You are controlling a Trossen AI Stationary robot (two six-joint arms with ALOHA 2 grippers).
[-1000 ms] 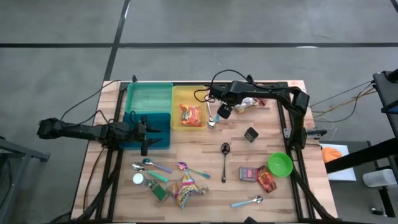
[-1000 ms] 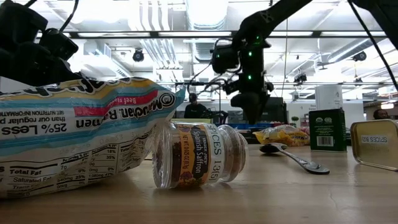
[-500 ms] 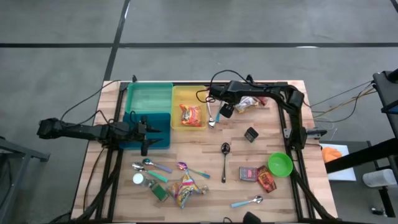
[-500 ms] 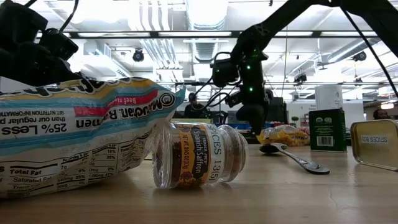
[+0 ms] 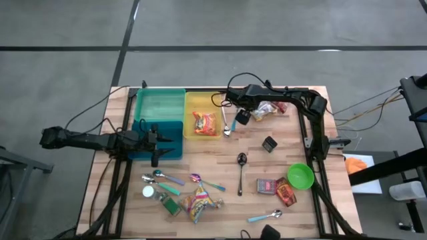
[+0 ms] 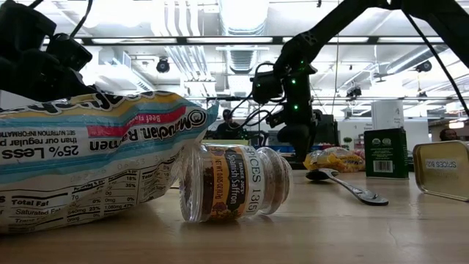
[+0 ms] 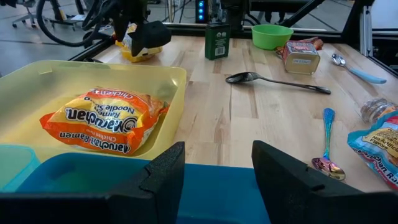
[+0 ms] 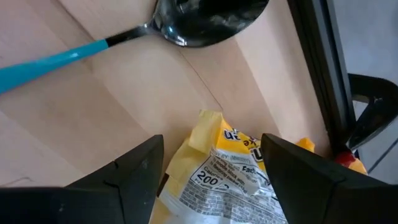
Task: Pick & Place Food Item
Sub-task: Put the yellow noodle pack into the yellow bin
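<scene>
An orange ramen pack (image 5: 205,123) (image 7: 106,121) lies flat in the yellow bin (image 5: 190,100). A crumpled yellow food packet (image 5: 265,111) (image 8: 230,168) lies on the table to the right of the bin. My right gripper (image 5: 241,119) (image 8: 211,155) hangs open, pointing steeply down; one corner of the packet lies between its two fingers. A blue-handled spoon (image 8: 124,31) lies just beyond. My left gripper (image 5: 157,137) (image 7: 214,180) waits open over the blue bin (image 7: 74,180), holding nothing.
A teal bin (image 5: 160,103) stands left of the yellow one. Mid-table lie a dark box (image 5: 269,144) and a black spoon (image 5: 241,170). A green bowl (image 5: 300,176) and tins (image 5: 277,189) sit near right. Spoons, a spice jar (image 6: 234,182) and a ramen bag (image 6: 88,161) crowd the near left.
My right gripper has come down toward the table over the yellow packet, staying open. The packet and the spoon have kept their places.
</scene>
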